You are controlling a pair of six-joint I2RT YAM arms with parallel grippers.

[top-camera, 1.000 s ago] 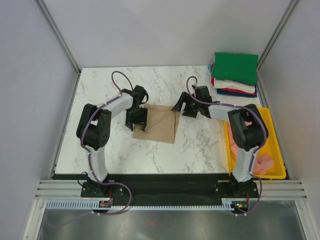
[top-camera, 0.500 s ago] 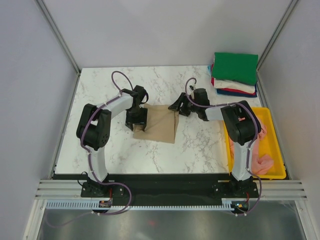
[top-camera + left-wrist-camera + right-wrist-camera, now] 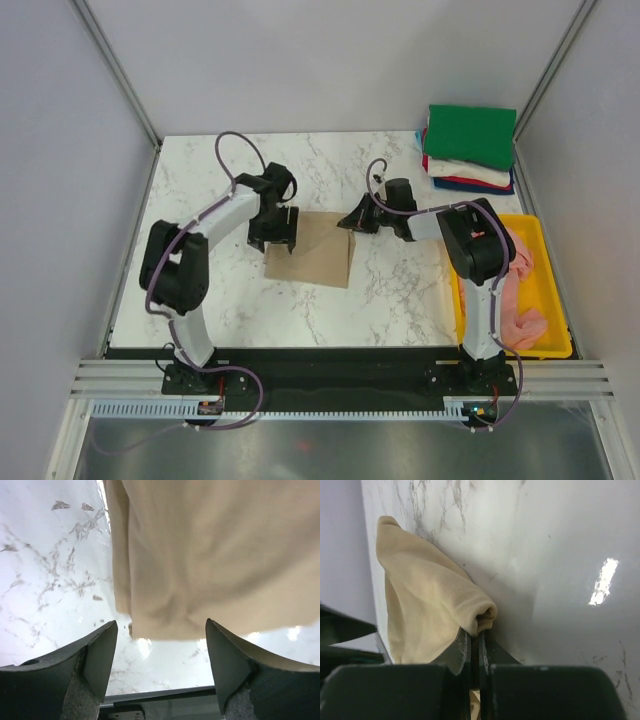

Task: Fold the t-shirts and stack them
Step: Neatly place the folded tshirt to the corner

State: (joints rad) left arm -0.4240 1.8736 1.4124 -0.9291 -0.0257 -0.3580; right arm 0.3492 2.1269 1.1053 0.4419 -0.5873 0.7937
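A folded tan t-shirt (image 3: 315, 252) lies on the marble table (image 3: 300, 300) between the two arms. My right gripper (image 3: 347, 222) is shut on its far right corner, and the pinched fabric bulges past the tips in the right wrist view (image 3: 479, 622). My left gripper (image 3: 274, 238) stands open over the shirt's left edge, with the tan t-shirt (image 3: 200, 555) just beyond the fingers (image 3: 100, 655) and nothing between them. A stack of folded t-shirts (image 3: 470, 148), green on top with white, red and blue below, sits at the back right.
A yellow tray (image 3: 552, 290) holding a crumpled pink t-shirt (image 3: 520, 300) stands at the right edge. Grey walls close in the table on three sides.
My right gripper has closed on the tan shirt's far right corner. My left gripper has lifted back a little off the shirt's left edge and opened wider.
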